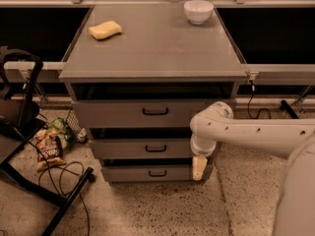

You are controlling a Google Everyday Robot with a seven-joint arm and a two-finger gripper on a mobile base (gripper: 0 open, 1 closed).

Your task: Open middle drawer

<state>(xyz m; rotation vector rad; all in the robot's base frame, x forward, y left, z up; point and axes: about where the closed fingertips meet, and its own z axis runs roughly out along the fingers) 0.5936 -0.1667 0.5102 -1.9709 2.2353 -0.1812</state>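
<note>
The grey cabinet has three drawers stacked in its front. The middle drawer is a wide grey front with a small black bar handle, and it is closed. My gripper hangs pointing down from the white arm, which reaches in from the right. The gripper is in front of the right end of the bottom drawer, just below the middle drawer's right end and well right of its handle. The top drawer is also closed.
A white bowl and a yellow sponge lie on the cabinet top. A black stand with a floor leg, cables and snack bags sit left of the cabinet. A rail runs along the right.
</note>
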